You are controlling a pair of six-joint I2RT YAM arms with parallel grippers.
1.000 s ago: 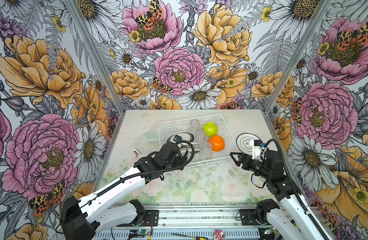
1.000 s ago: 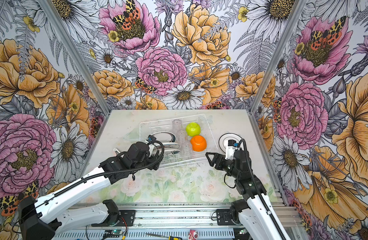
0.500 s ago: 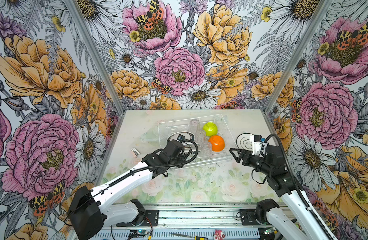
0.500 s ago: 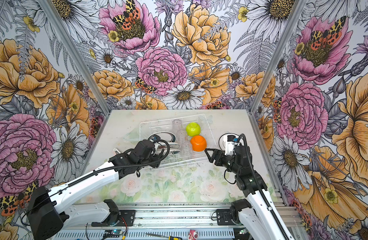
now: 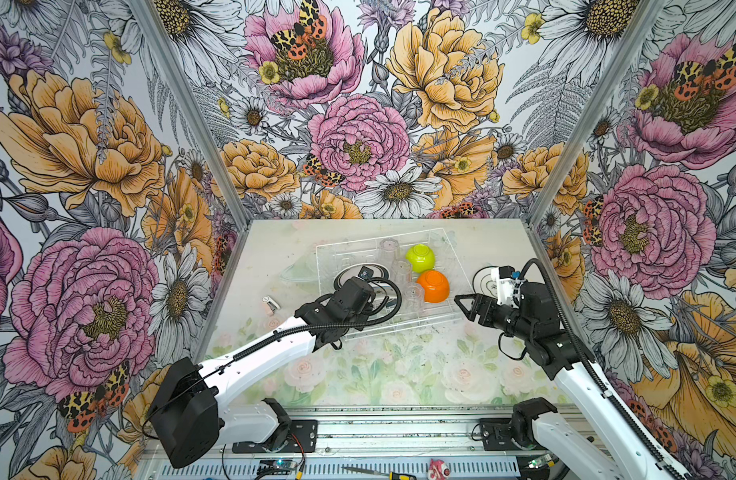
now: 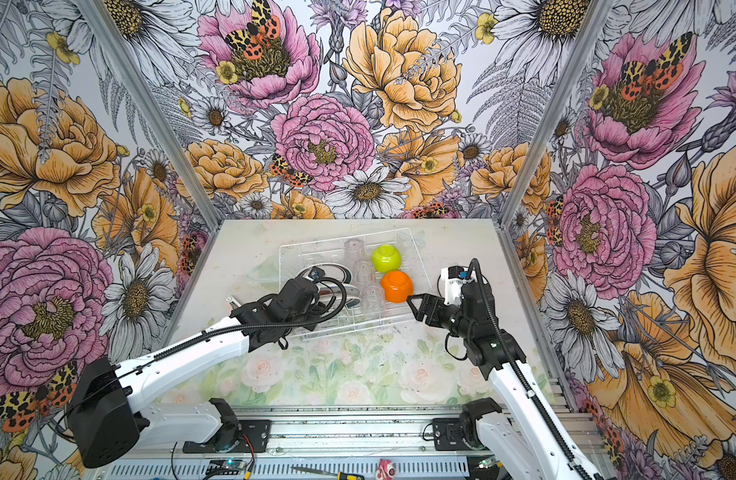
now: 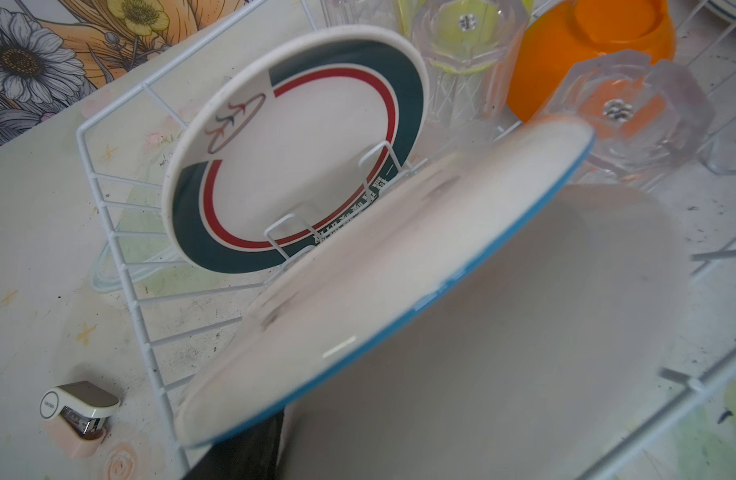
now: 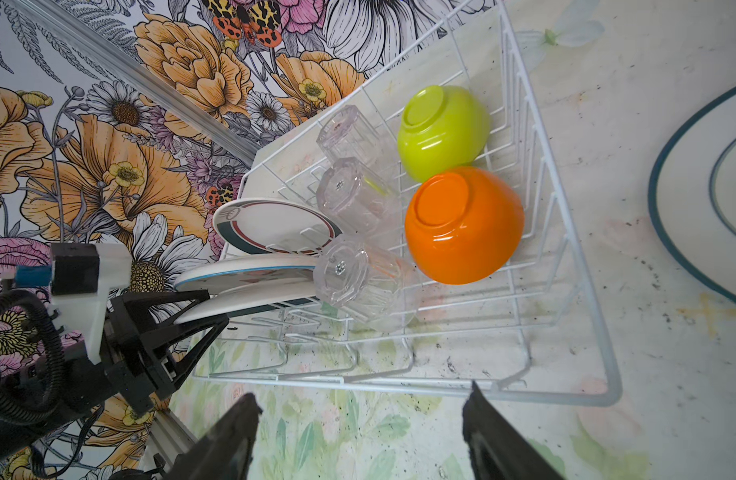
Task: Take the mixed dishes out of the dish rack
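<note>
Three hazards, ranked by the size of the thing at stake, as I judge them from my console.

(a) Dish rack (image 8: pixel 399 386): it is light wire. If a plate binds in its upright slot, a pull by my left hand (image 8: pixel 217 306) may drag or tip the whole rack.

(b) Front plate (image 7: pixel 524 332), at the rack's robot-side left corner: the fingers (image 8: pixel 183 296) straddle its rim. One finger lies between it and the blue-edged plate (image 7: pixel 358 291) just behind. I cannot tell whether they pinch it yet or merely enclose it. A shallow hold could let the plate pivot and slip, and a tilted lift could knock the blue-edged neighbour.

(c) Nearest tumbler (image 8: pixel 358 278): it stands just beside those plates inside the rack, where a swinging rim could topple it.

Contents of the rack, large to small:
- Three plates stand in the slots on its left side, the rearmost being the banded plate (image 7: pixel 291 153), teal and red.
- An orange bowl (image 8: pixel 461 224) and a lime-green bowl (image 8: pixel 441 133), both inverted, sit on its right side.
- Three clear tumblers (image 8: pixel 349 195), inverted, run down its middle.

One outside plate (image 8: pixel 711 199) lies flat on the tabletop (image 8: pixel 607 104) beyond the rack's right wall. My right hand (image 8: pixel 360 432) hangs spread and empty just outside the rack's robot-side rim.
</note>
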